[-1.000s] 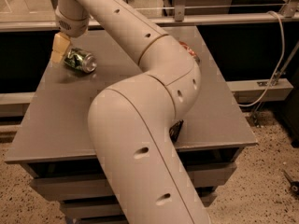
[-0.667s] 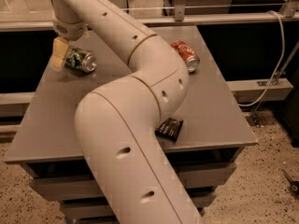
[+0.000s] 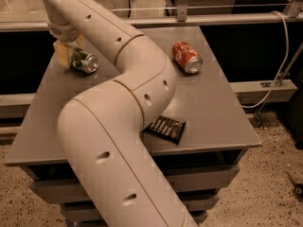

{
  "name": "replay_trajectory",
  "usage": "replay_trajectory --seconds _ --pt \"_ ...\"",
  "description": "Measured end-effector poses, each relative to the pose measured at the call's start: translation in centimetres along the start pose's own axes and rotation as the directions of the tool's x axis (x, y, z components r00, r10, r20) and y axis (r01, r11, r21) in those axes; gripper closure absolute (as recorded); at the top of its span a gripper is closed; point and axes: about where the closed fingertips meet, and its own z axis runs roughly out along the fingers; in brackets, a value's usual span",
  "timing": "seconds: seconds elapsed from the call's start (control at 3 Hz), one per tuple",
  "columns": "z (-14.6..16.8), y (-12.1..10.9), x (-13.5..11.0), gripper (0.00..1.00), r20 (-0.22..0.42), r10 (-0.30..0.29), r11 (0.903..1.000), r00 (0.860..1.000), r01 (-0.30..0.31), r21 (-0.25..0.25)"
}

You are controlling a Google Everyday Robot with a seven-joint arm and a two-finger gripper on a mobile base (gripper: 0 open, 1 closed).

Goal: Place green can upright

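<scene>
- We see a grey flat table [image 3: 215, 109] with shelves stacked under it, standing on a speckled floor [image 3: 274, 188].
- Behind the table's far edge, at 12 o'clock, a pale rail [image 3: 227, 20] runs across, with dark space below it.
- A pale cable [image 3: 282, 56] hangs down at 3 o'clock, off the table's right side.
- The robot's big cream arm [image 3: 118, 126] comes in from 6 o'clock, bends over the table's middle and reaches to 10 o'clock.
- The green can [image 3: 86, 63] is on the table near its far-left corner, at about 10 o'clock.
- It lies on its side, not upright. Its long axis runs roughly from 10 o'clock to 4 o'clock.
- Its visible silver end faces about 4 o'clock; we cannot tell if that end is the top or the bottom.
- The gripper [image 3: 66, 56] sits at the can's 10 o'clock end, down at table level, and its yellowish part is right against the can's body.
- We cannot tell whether the gripper is spread or clamped on the can; the arm's wrist covers part of it.
- A red can [image 3: 186, 56] lies on its side at about 1 o'clock, well apart from the green one, with its silver end facing about 5 o'clock.
- A dark flat packet [image 3: 166, 128] lies near the front edge at about 5 o'clock, just beside the arm.
</scene>
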Motion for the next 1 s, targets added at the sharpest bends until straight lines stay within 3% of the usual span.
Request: replay_trajectory --seconds 0.33,0.67,1.0 --pt "-0.9 -0.1 -0.7 0.64 0.009 0.008 0.9998 1.000 -0.008 0.018" --pt "-4.2 -1.3 -1.0 0.87 0.110 0.030 0.9990 0.994 -0.034 0.031" --pt "-8.9 -2.9 -0.1 1.00 0.298 0.063 0.9977 0.952 -0.068 0.008"
